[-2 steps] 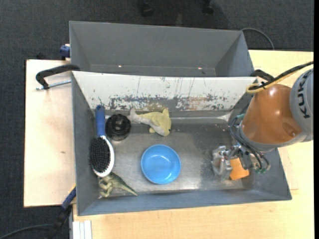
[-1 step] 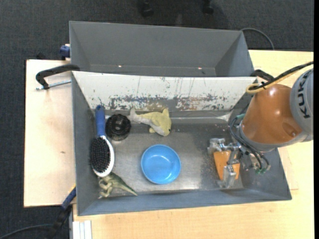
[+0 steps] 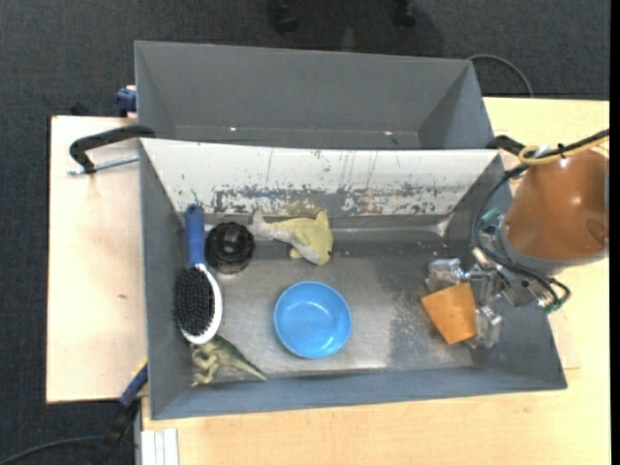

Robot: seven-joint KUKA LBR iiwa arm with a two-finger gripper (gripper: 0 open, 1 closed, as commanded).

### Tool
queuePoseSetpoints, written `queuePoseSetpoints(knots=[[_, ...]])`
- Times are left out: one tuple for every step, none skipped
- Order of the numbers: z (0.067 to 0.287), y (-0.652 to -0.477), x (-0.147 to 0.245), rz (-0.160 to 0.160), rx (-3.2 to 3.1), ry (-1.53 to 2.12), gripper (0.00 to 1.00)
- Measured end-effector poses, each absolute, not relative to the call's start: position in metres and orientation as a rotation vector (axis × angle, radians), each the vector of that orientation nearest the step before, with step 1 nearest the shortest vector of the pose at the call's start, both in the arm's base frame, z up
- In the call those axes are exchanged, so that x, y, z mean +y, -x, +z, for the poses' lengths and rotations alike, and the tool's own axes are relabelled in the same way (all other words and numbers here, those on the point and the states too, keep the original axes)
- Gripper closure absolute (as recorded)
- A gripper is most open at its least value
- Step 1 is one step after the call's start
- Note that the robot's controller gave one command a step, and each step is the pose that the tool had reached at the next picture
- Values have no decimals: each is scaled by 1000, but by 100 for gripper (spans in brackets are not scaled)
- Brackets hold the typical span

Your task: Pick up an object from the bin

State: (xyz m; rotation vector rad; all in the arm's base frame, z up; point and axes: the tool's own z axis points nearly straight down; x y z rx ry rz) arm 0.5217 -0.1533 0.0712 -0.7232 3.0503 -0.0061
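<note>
The orange wedge-shaped block (image 3: 448,316) sits at about 4 o'clock in the grey metal bin (image 3: 300,90), between the fingers of the gripper (image 3: 468,299), which are closed on it. At its 9 o'clock lies a round blue plastic bowl (image 3: 312,320). Farther that way are a blue-handled, black-bristled hairbrush (image 3: 197,298) and a green toy dinosaur (image 3: 221,363). At its 10 o'clock lie a yellow and grey toy sea animal and a black round cap (image 3: 231,245).

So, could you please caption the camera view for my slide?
Claw at an orange block on the bin's right side, blue bowl in the middle.
</note>
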Motion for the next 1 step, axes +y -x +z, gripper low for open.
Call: queuePoseSetpoints(knots=[[72,-522,-152,-3,3052,725,100]])
